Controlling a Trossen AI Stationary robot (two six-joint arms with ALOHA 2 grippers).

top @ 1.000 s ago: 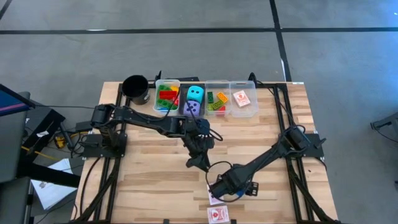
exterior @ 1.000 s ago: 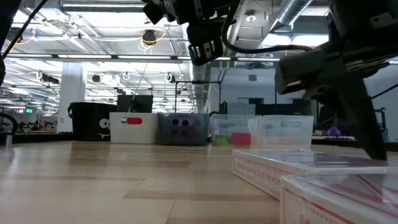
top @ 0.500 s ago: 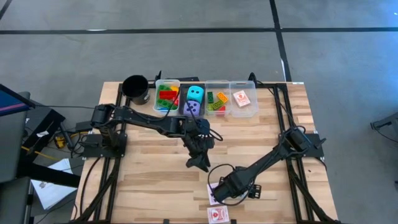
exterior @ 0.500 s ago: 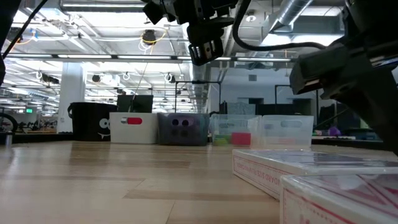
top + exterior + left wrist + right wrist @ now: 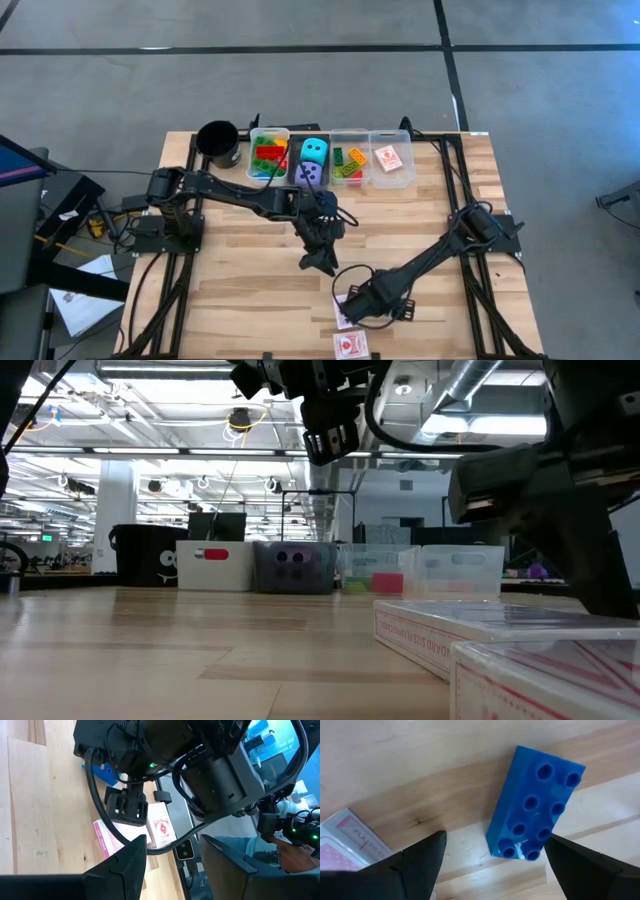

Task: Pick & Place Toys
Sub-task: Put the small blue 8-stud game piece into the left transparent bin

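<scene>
blue brick [image 5: 535, 805] lies studs-up, long axis skewed across the wooden table [image 5: 420, 780] planks, between the right claw [image 5: 492, 855]'s wide-open, empty fingers.

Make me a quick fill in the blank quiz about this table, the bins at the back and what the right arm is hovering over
1. Between the open fingers of the right gripper lies a brick coloured ____.
2. The cyan die shares its bin with a die coloured ____.
3. The round cup beside the bins is coloured ____.
4. The left gripper hangs over the table holding ____.

Missing words: blue; purple; black; nothing
</scene>
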